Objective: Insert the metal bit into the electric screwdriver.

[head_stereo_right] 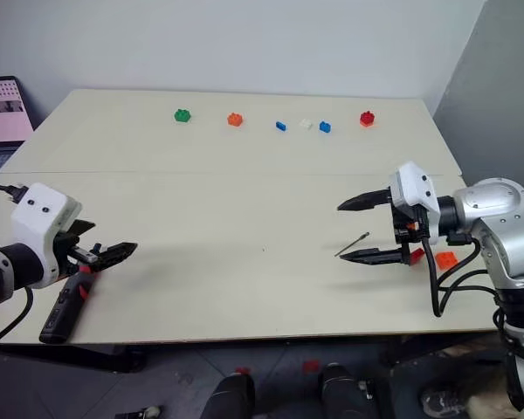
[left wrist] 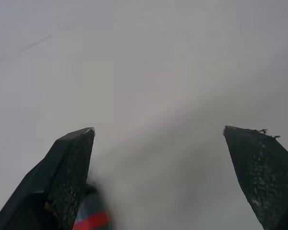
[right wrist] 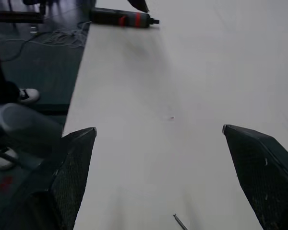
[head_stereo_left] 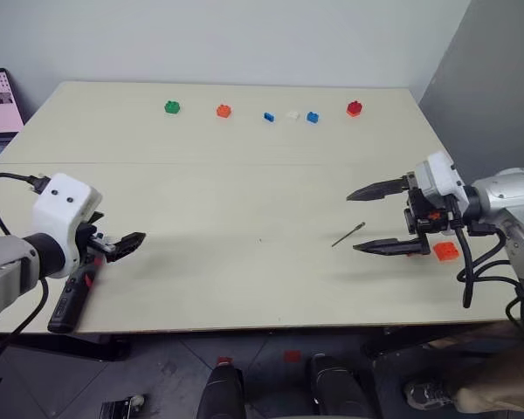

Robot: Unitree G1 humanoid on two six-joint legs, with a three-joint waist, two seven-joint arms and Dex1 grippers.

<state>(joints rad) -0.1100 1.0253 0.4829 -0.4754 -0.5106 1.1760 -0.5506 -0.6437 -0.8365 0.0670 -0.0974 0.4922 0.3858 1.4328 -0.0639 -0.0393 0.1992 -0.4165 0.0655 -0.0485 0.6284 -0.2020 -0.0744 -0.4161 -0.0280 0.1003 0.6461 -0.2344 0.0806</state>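
At the left edge of the surface (head_stereo_left: pixel 244 192) the screwdriver (head_stereo_left: pixel 70 301) lies flat beneath the left claw (head_stereo_left: pixel 122 245), whose fingers stand apart and hold nothing, seemingly placed to grasp it. To the right, the bit (head_stereo_left: pixel 348 234) lies loose on the surface, just beside the right claw (head_stereo_left: pixel 377 218), also spread wide and empty, apparently lined up for a pickup.

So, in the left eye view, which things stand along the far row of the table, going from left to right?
green brick → orange brick → small blue brick → white brick → second blue brick → red brick
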